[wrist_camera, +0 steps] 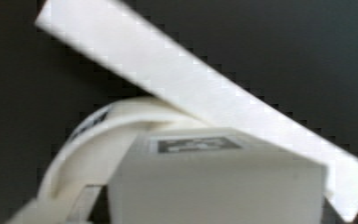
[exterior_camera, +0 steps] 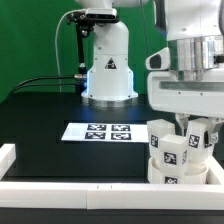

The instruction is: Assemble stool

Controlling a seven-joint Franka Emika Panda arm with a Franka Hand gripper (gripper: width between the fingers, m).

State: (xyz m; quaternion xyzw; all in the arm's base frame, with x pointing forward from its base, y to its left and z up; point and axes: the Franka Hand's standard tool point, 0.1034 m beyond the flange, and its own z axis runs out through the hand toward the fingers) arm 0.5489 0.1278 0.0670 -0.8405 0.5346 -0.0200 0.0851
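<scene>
I see the arm's wrist low over the stool parts at the exterior view's right, close to the camera. The fingers [exterior_camera: 183,124] reach down among the white blocks, but the wrist housing and the parts hide their tips, though they stand partly open and most likely have hold of a part. The stool [exterior_camera: 178,152] sits as a cluster on the black surface [exterior_camera: 40,120]: a round seat [exterior_camera: 172,172] low in front, with chunky legs rising from it, one leg [exterior_camera: 161,134] on the exterior view's left of the fingers and another leg [exterior_camera: 201,133] between them, each showing black-and-white tags. The cluster lies just inside the white border rail [exterior_camera: 70,185] that runs along the near edge. The marker board [exterior_camera: 100,131] lies flat on the surface, well apart from the stool, in front of the arm's base [exterior_camera: 108,70]. The wrist view is blurred: a tagged block [wrist_camera: 202,165], a curved white rim [wrist_camera: 87,150] and a slanted white bar [wrist_camera: 194,80] across them.
</scene>
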